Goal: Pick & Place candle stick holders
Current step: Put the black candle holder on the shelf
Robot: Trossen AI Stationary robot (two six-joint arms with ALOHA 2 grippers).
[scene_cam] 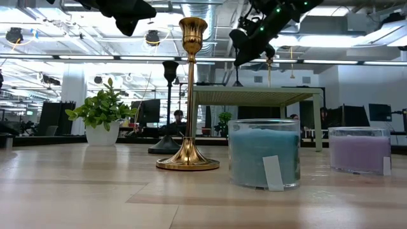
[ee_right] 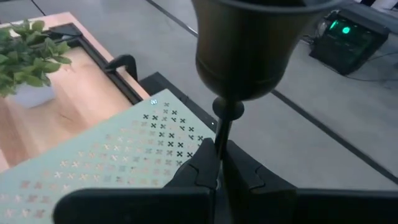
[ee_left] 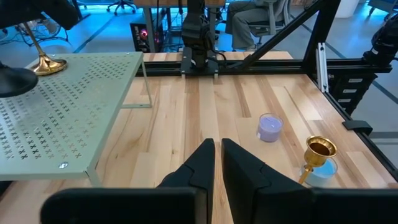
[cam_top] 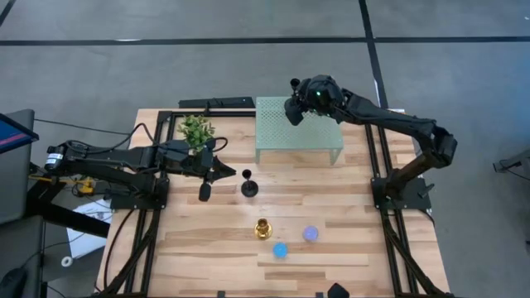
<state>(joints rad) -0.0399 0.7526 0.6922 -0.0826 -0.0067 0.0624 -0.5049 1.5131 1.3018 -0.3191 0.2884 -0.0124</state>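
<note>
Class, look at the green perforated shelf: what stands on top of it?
A gold candlestick holder; the right gripper holds a black holder by its stem. From above the right arm covers the gold one, but the black one's cup shows.

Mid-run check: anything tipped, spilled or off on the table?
Little. The held black holder, in the right gripper, looks tilted at the green stand. A gold holder and the other black holder stand upright on the table.
</note>
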